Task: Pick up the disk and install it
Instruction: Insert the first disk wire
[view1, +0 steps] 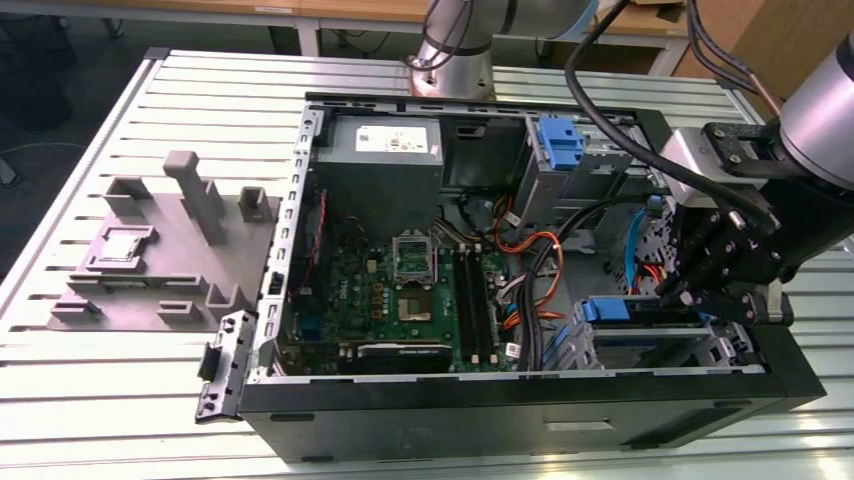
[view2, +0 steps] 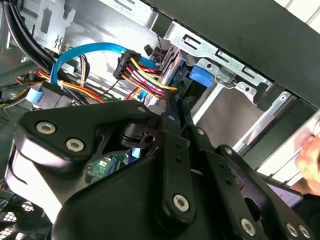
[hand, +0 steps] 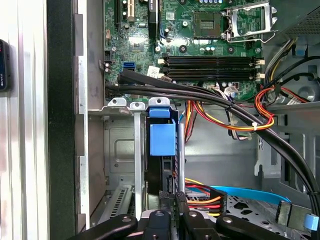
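The arm enters from the exterior view's upper right, its silver-grey wrist segment angled downward, with the black tool (view1: 714, 270) carried at the exterior view's right side and pointing down. In the second wrist view the tool (view2: 176, 102) shows its black linkage plates converging toward two slender fingers (view2: 172, 112) set close together, nearly parallel. In the first wrist view the tool (hand: 173, 197) extends away from its linkage, the fingertips (hand: 163, 194) lying close side by side with a narrow gap between them.
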